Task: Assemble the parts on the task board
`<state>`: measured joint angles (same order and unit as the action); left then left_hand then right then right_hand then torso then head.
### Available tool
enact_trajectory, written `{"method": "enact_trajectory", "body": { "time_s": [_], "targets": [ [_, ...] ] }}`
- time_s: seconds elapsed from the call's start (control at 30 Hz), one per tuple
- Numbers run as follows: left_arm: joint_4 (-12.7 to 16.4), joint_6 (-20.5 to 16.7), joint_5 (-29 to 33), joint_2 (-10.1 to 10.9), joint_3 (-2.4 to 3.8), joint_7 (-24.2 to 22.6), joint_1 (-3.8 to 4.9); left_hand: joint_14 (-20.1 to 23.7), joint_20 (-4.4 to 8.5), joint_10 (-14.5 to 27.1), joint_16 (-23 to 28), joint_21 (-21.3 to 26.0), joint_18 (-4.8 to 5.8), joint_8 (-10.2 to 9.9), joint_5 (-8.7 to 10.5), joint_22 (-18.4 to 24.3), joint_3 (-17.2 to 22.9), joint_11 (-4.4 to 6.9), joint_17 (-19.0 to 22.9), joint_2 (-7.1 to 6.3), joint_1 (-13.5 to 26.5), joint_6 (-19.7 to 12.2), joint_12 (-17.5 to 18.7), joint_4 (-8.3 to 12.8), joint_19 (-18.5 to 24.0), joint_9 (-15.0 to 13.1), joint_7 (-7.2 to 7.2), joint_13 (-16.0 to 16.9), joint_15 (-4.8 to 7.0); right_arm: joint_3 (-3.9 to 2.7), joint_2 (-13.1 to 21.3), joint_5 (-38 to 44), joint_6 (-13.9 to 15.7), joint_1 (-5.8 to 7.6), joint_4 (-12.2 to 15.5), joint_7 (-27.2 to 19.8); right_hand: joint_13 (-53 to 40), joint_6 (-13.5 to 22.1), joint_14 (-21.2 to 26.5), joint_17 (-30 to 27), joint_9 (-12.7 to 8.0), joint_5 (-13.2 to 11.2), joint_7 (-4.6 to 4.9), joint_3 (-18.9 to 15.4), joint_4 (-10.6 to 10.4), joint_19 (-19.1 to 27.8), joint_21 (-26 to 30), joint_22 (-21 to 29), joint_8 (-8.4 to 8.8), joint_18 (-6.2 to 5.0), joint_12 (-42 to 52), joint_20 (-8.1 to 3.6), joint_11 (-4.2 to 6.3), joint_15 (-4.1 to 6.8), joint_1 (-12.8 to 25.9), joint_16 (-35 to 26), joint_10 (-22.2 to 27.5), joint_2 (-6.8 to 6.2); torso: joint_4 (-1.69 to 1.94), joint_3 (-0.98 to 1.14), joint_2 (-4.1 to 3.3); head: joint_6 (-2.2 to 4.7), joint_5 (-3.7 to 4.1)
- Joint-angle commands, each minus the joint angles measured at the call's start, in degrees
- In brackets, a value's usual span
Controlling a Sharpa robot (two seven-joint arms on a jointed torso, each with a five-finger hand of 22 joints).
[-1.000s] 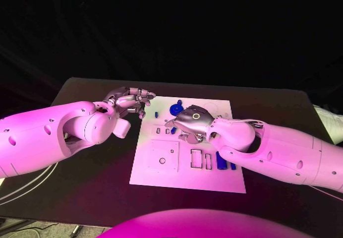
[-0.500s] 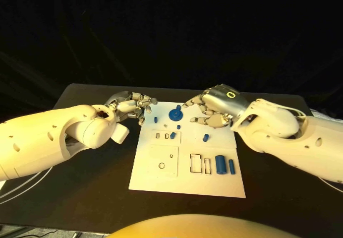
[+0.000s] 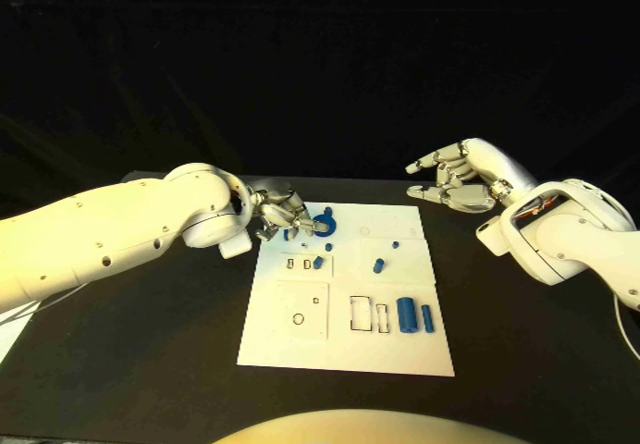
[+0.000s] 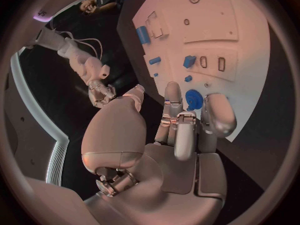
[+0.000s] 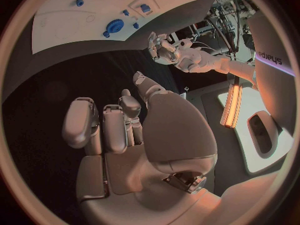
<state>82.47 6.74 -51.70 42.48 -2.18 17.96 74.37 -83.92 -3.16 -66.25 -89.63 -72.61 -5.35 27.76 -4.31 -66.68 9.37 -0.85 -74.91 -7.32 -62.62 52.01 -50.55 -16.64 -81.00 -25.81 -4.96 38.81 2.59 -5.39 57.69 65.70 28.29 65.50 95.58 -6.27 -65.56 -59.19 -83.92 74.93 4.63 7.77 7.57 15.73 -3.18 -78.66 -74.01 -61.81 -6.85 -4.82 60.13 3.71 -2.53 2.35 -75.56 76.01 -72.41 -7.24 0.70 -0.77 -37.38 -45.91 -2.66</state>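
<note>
- Blue round gear-like part (image 3: pixel 325 224) sits at the task board's (image 3: pixel 400 351) far-left corner, probably on its peg seat.
- Left hand (image 3: pixel 279 215) reaches it from about nine o'clock, fingers (image 4: pixel 211 116) curled just beside the part; whether they grasp it, I cannot tell.
- Two blue cylinders (image 3: pixel 415 314) lie beside empty slots toward four o'clock on the board; small blue pieces (image 3: pixel 377 266) rest mid-board.
- Right hand (image 3: pixel 461 176) hangs off the board at two o'clock above the tabletop (image 3: pixel 160 305), fingers released, holding nothing, likely clearing room.
</note>
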Motion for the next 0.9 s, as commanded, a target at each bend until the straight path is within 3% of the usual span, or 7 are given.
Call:
{"method": "enact_trajectory", "body": {
  "time_s": [0.03, 0.27, 0.4, 0.67, 0.9],
  "targets": [
    [-2.73, 9.72, -10.52, -2.75, 0.05, 9.30, 0.57, -6.08, 0.26, -2.92, -0.37, -1.80, 0.76, 1.10, 0.95, -2.28, -2.33, 0.58, -15.09, 0.99, 0.12, 1.20, -4.86, -0.02, -0.99, -0.34, 0.55, 5.18, 0.76, -0.03, 0.02, -7.29, 2.52, -0.05, -0.04, -1.20, 0.09, -0.11, -2.53, -0.06, -0.08, 0.41, 0.11, -0.19, -0.39, 0.25, 0.26, 0.05, -0.11, -0.69, -0.35, 0.30, -0.10, -0.51, 0.53, -0.22, 0.40, 0.15, -0.47, 0.20, 0.18, 0.04, -0.36],
    [-7.75, 13.96, -13.84, -8.05, -0.04, 13.53, 1.10, -6.08, 0.80, -4.39, -0.37, -3.41, 1.16, 2.06, 1.62, -4.39, -6.96, 1.06, -15.09, 1.42, 1.47, 1.32, -8.45, -0.11, -1.61, -1.00, 1.02, 9.13, 1.26, -0.03, -0.14, -7.84, 3.08, -0.08, -0.46, -0.84, 0.11, -0.05, -2.58, -0.05, -0.14, 0.66, 0.12, -0.55, -0.66, 0.20, 0.34, 0.12, -0.09, -0.70, -0.32, 0.33, -0.11, -0.53, 0.76, -0.26, 0.33, 0.09, -0.51, 0.25, 0.13, -0.16, -0.87],
    [-10.01, 15.75, -16.34, -10.66, -0.25, 14.66, 1.16, -6.08, 0.97, -4.42, -0.37, -3.64, 1.22, 2.26, 1.67, -4.71, -8.82, 1.16, -15.09, 1.80, 2.14, 1.17, -9.04, -0.09, -1.62, -1.26, 1.11, 9.77, 1.36, -0.03, -0.27, -7.93, 3.08, -0.12, -0.58, -0.55, 0.09, -0.03, -2.60, -0.06, -0.16, 0.73, 0.12, -0.68, -0.76, 0.18, 0.37, 0.14, -0.08, -0.70, -0.28, 0.34, -0.12, -0.53, 0.85, -0.28, 0.29, 0.07, -0.33, 0.07, 0.06, -0.23, -0.58],
    [-12.34, 19.15, -18.12, -13.48, -0.49, 15.02, 0.91, -6.08, 1.06, -4.47, -0.37, -3.82, 1.25, 2.50, 1.65, -4.97, -9.89, 1.24, -15.09, 2.98, 1.64, 1.11, -9.59, -0.04, -1.62, -1.54, 1.17, 10.40, 1.41, -0.03, -0.71, -7.98, 2.78, -0.23, -0.74, -0.31, 0.09, 0.09, -2.62, -0.10, -0.21, 0.99, 0.13, -0.84, -0.83, 0.15, 0.42, 0.17, -0.02, -0.70, -0.26, 0.36, -0.12, -0.53, 0.83, -0.35, 0.25, 0.09, -0.52, 0.04, -0.23, -0.48, -0.71],
    [-12.81, 20.97, -15.91, -14.37, -0.53, 14.53, 0.77, -6.08, 1.06, -4.37, -0.37, -3.84, 1.25, 2.66, 1.64, -5.05, -10.36, 1.24, -15.09, 3.95, 0.92, 1.05, -9.78, 0.01, -1.57, -1.73, 1.18, 10.63, 1.41, -0.02, -1.17, -7.99, 2.56, -0.43, -0.68, -0.33, 0.12, 0.17, -2.62, -0.19, -0.26, 1.37, 0.14, -0.93, -0.88, 0.14, 0.50, 0.27, 0.02, -0.71, -0.27, 0.36, -0.12, -0.53, 0.73, -0.47, 0.25, 0.18, -0.11, 0.10, -0.20, -0.70, -0.54]
  ]
}}
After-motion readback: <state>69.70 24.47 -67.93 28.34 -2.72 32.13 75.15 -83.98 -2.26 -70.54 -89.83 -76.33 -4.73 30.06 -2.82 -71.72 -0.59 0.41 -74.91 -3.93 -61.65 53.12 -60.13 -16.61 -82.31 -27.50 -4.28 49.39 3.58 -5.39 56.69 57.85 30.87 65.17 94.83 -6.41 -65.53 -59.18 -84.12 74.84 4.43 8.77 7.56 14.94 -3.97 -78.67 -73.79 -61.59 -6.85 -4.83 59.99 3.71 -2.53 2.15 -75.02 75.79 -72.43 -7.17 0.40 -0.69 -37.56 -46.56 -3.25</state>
